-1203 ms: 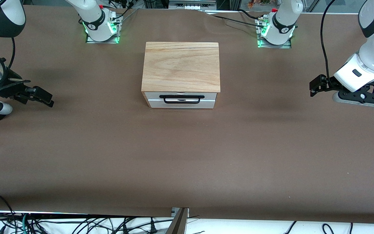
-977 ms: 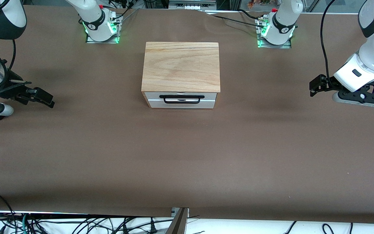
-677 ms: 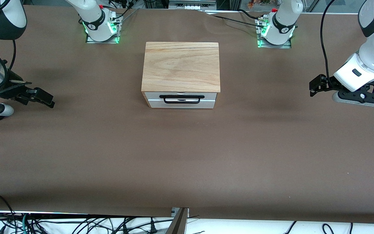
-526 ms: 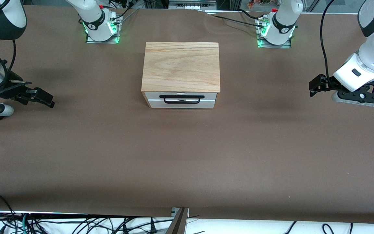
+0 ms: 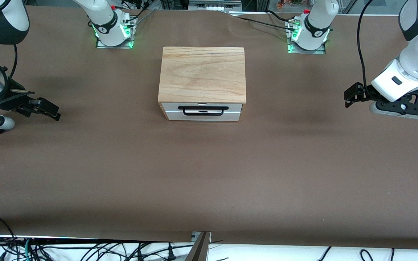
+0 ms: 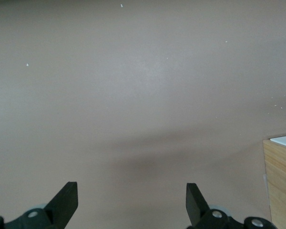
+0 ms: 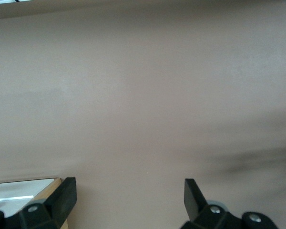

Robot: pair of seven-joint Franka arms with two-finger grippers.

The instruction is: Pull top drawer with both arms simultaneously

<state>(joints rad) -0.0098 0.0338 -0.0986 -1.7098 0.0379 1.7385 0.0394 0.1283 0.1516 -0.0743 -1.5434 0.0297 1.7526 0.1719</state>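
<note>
While top drawer (image 5: 202,111) sits closed.

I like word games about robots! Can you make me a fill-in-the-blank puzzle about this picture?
1. The top drawer under the wooden box top is ____.
2. Its thin wire handle is colored ____.
3. The left pincer and the right pincer are both ____, holding nothing.
4. The number of pincers touching the handle is ____.

Missing words: closed; black; open; zero
</note>
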